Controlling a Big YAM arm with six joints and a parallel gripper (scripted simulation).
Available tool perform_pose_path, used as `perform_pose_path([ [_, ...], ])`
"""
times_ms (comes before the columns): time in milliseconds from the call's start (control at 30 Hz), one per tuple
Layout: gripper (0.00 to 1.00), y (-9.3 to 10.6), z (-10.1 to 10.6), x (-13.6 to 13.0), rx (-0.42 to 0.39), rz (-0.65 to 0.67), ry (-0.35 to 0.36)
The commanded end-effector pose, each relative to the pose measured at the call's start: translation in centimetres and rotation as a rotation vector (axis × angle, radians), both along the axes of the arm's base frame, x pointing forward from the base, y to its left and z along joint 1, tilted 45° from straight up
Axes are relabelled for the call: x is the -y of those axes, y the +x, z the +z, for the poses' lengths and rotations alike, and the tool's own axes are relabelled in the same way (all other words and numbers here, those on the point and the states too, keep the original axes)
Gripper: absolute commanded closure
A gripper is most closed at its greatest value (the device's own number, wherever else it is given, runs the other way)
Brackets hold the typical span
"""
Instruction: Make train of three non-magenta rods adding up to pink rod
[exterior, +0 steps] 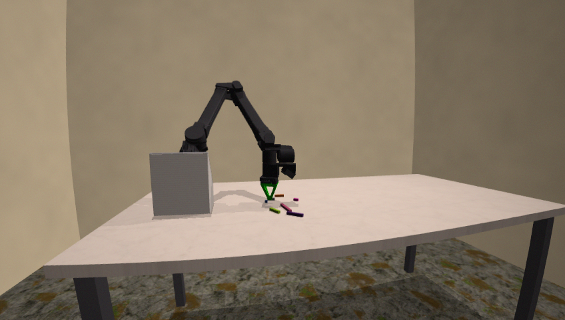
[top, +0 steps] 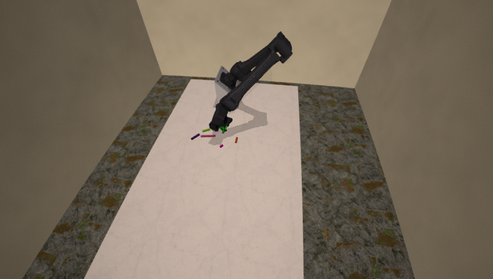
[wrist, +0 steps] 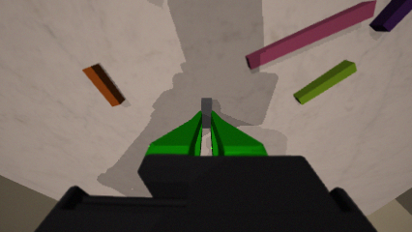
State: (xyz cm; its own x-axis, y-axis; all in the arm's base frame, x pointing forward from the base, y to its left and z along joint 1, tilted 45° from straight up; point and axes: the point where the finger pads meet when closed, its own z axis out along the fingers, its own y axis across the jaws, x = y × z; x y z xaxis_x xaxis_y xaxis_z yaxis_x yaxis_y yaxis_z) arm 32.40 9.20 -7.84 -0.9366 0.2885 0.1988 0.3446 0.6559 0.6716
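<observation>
My gripper point(top: 222, 129) point(exterior: 270, 197) point(wrist: 206, 115) has green fingers and is shut on a short grey rod point(wrist: 206, 104), which it holds just above the table. The pink rod point(top: 207, 135) point(exterior: 286, 207) point(wrist: 309, 35) lies flat close by. A lime rod point(top: 206, 130) point(exterior: 274, 210) point(wrist: 325, 81) and a purple rod point(top: 195, 136) point(exterior: 294, 214) point(wrist: 393, 14) lie near it. An orange rod point(top: 236, 139) point(exterior: 278, 195) point(wrist: 103, 84) lies on the other side of the gripper. A small magenta rod point(top: 221, 146) point(exterior: 295, 199) lies apart. A tiny blue rod point(exterior: 266, 201) lies by the fingertips.
A grey box point(exterior: 180, 182) at the arm's base stands on the white table point(top: 214, 207) point(exterior: 396, 206). The rods lie in a loose cluster near the gripper, none touching another. The table's edges are far from the cluster.
</observation>
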Motion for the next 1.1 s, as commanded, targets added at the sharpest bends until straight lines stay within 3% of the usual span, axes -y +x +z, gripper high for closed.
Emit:
perform_pose_path([
  [0, 0.96, 1.2, 0.5, 0.5, 0.022, -0.012, 0.000],
  [667, 0.96, 0.4, -0.9, -0.5, 0.000, -0.015, 0.002],
  [1067, 0.96, 0.5, -0.5, -0.7, 0.011, -0.005, 0.001],
])
